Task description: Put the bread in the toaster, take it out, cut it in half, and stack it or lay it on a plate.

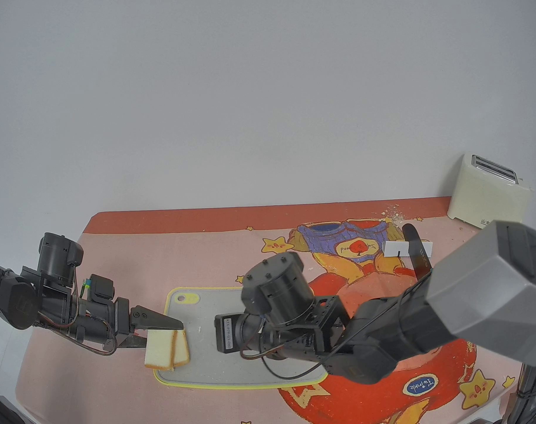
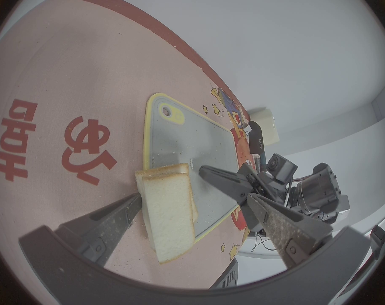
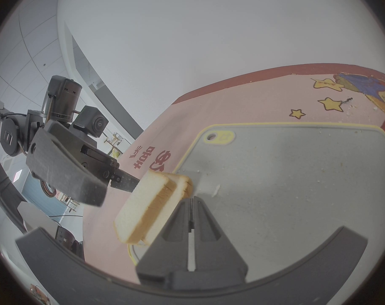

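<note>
The two bread halves (image 1: 166,348) lie flat, one partly on top of the other, at the 8 o'clock rim of the cutting board (image 1: 250,372). The left end effector (image 2: 192,198) is spread wide astride them, presumably for a clamp. The right end effector (image 3: 191,200), pinched shut on nothing, is set at their 3 o'clock side, seemingly as a stop. Their long axis is judged to run roughly 12 to 6 o'clock.

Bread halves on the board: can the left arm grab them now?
Probably yes. The left gripper is open with the bread halves between its fingers; the shut right gripper sits close beside them and might get pinched too.
</note>
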